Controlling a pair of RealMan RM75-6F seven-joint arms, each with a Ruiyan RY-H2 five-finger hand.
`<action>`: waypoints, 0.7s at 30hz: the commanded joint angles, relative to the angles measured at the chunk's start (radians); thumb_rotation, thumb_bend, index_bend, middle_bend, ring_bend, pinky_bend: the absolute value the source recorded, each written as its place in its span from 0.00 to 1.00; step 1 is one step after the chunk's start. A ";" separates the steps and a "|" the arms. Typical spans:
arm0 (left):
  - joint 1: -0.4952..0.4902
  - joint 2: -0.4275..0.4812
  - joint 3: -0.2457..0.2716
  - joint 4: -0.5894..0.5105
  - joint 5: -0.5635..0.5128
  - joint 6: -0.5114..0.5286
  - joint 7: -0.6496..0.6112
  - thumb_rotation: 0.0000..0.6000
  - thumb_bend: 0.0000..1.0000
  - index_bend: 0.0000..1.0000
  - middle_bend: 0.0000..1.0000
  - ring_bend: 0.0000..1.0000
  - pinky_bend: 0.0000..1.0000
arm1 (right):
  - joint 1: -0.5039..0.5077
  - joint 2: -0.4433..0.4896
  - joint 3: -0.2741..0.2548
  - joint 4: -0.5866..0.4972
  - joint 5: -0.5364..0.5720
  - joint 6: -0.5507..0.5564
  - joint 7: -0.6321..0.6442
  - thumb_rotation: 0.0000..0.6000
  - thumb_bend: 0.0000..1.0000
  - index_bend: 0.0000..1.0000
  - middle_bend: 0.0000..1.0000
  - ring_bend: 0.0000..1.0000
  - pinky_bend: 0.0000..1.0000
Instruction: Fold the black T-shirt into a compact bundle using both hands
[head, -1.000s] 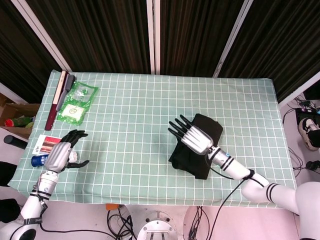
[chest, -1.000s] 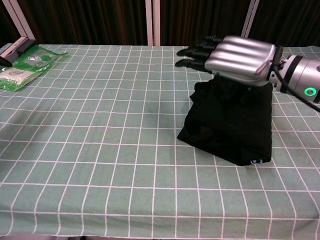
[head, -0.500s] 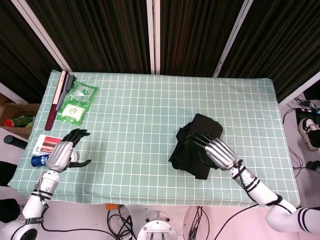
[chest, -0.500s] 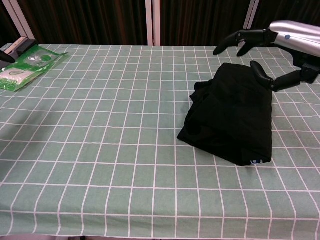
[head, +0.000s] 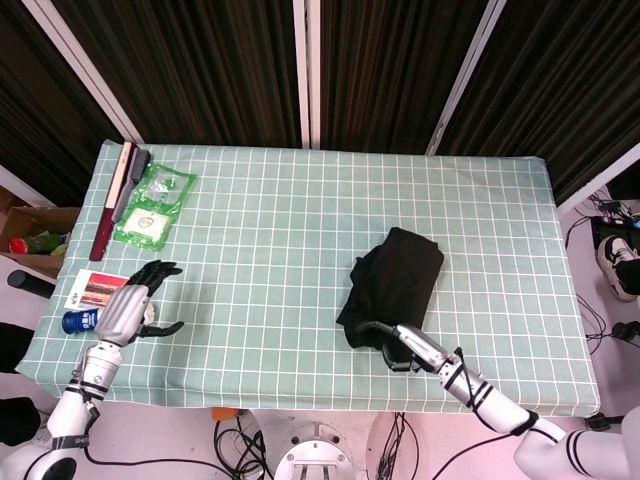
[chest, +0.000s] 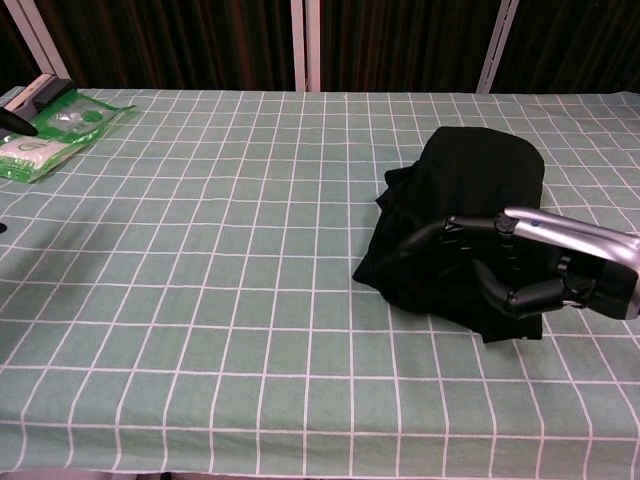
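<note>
Already folded into a dark, roughly rectangular bundle, the black T-shirt (head: 394, 287) lies on the right half of the green checked tablecloth (head: 270, 240), its layers stacked and one rumpled edge showing on the side toward the table's middle. The robot's right hand (chest: 545, 268) hangs low at the bundle's near edge, fingers apart and loosely curved, gripping nothing; whether its fingertips (chest: 495, 296) brush the cloth cannot be told from either view. Far across the table, the left hand (head: 135, 305) rests near the front left corner, fingers spread and empty, well apart from the shirt. Beside it sit a small printed card (head: 89, 289) and a blue-capped object (head: 76, 321); green packets (head: 153, 205) and a dark red, flat, book-like item (head: 113, 195) lie along the far left edge. Judging by the compact shape of the garment and both hands being free of it, the folding looks essentially done. At most, a final press or tuck of the loose edge may remain.
</note>
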 joint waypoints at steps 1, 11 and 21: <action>0.003 0.002 0.000 0.003 -0.002 0.003 -0.002 1.00 0.14 0.20 0.12 0.06 0.15 | 0.001 -0.028 -0.006 0.038 -0.014 0.005 0.038 1.00 0.78 0.26 0.22 0.11 0.24; 0.020 0.018 -0.003 0.009 -0.008 0.022 -0.018 1.00 0.14 0.20 0.12 0.06 0.15 | -0.042 0.157 0.050 -0.059 -0.009 0.223 0.103 1.00 0.78 0.26 0.22 0.11 0.24; 0.015 0.010 -0.006 0.006 -0.017 0.009 -0.008 1.00 0.14 0.20 0.12 0.06 0.15 | 0.081 0.088 0.185 0.096 0.201 -0.074 0.206 1.00 0.78 0.26 0.22 0.11 0.24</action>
